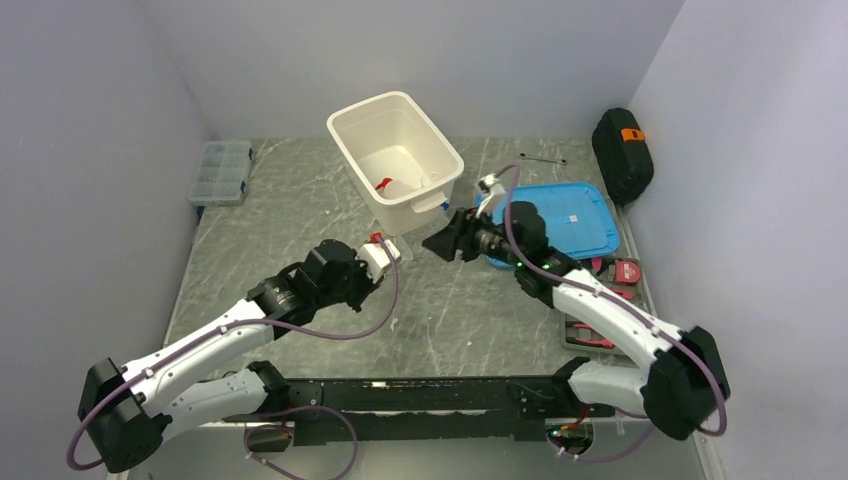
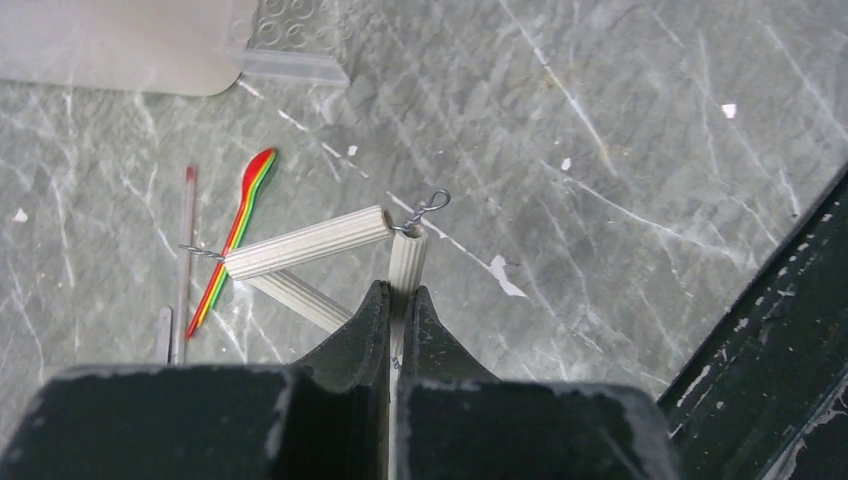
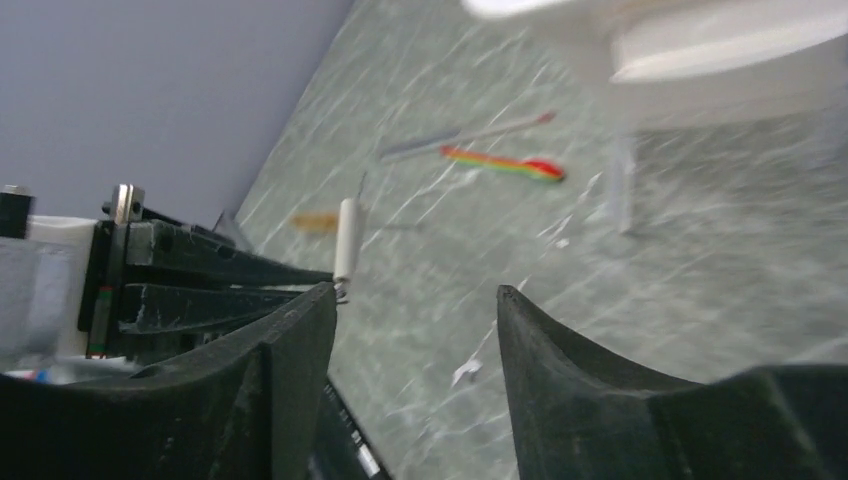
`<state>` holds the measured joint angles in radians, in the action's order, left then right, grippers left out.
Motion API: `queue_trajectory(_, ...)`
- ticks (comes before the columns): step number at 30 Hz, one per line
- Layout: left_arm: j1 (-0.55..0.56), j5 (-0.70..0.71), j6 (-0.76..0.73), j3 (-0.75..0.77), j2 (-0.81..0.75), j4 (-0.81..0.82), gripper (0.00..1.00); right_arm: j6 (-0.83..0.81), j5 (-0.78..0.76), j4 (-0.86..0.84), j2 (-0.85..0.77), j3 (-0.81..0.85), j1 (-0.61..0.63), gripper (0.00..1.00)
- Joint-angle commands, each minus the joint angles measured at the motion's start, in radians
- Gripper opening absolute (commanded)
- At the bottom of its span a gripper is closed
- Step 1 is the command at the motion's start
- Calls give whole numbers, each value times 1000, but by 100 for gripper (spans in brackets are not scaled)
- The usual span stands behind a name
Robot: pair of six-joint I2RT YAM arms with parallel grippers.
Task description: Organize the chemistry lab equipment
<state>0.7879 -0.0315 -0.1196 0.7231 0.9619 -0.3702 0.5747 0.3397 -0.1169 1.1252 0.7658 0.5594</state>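
1. The triangle (image 2: 305, 245), wire threaded through white ribbed tubes, hangs above the table (image 2: 620, 190), with one tube pinched between the pressed-together jaws of the left gripper (image 2: 397, 295).
2. A striped spoon (image 2: 237, 235) lies beneath its left edge, with bare tabletop to the right.
3. The right gripper (image 3: 415, 295) stands spread nearby.
4. A white bin (image 1: 395, 160) sits just behind both.

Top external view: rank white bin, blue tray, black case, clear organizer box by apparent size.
1. white bin
2. blue tray, though the right arm covers its near-left part
3. black case
4. clear organizer box
The last two look close; the case seems slightly bigger, but I would not call it firm.
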Motion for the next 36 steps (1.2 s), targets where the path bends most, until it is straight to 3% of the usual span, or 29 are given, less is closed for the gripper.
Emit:
queue_trajectory(1,42,-29,-29,9,1,47,0,95,109,-101,122,49,77,59)
queue_trajectory(10,67,-31,-33,11,13,45,0,221,244,-213,342,124,130,49)
queue_trajectory(36,67,-4,-23,4,2,67,0,138,251,-36,441,234,199,43)
